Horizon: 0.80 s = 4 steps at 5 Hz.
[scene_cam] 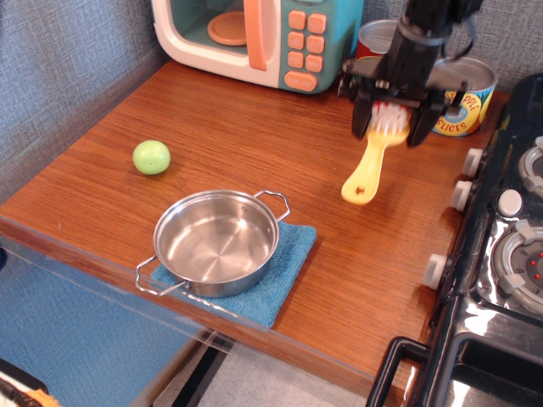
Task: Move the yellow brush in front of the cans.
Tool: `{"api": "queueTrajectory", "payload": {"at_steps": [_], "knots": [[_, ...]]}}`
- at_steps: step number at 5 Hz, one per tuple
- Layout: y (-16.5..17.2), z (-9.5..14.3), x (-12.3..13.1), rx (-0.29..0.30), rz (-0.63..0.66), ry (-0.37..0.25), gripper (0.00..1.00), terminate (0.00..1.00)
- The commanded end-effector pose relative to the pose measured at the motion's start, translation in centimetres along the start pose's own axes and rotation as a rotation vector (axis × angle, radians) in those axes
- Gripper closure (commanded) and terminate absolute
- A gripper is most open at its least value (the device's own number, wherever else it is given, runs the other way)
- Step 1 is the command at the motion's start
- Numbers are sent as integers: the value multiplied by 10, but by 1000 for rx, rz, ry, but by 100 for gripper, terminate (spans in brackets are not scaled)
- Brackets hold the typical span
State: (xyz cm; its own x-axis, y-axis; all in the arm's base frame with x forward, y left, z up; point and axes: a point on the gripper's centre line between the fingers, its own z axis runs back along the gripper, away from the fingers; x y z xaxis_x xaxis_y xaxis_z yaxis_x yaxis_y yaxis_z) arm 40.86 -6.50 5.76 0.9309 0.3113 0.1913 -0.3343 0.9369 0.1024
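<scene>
A: What is around the yellow brush (373,161)?
B: The cans (461,96) just behind, stove knobs (462,194) right.
A: Its axis?
B: Handle points down toward the front-left; the gripper (389,119) fingers clamp its bristle head above the counter (254,153).

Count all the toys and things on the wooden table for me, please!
Cans: 2, tomato sauce can and pineapple can
Brushes: 1, yellow brush, held by the gripper
Balls: 1, green ball
Pots: 1
Cloths: 1
Microwaves: 1
Total: 7
</scene>
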Motion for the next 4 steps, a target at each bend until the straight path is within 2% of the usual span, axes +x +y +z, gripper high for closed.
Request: {"api": "queueTrajectory", "payload": {"at_steps": [1, 2, 3, 4], "knots": [[18, -15, 2, -22, 60, 3, 100, 0], [16, -14, 2, -40, 38, 23, 0, 0], [15, -2, 6, -68, 26, 1, 0, 0], [18, 26, 10, -121, 6, -34, 0, 0]]}}
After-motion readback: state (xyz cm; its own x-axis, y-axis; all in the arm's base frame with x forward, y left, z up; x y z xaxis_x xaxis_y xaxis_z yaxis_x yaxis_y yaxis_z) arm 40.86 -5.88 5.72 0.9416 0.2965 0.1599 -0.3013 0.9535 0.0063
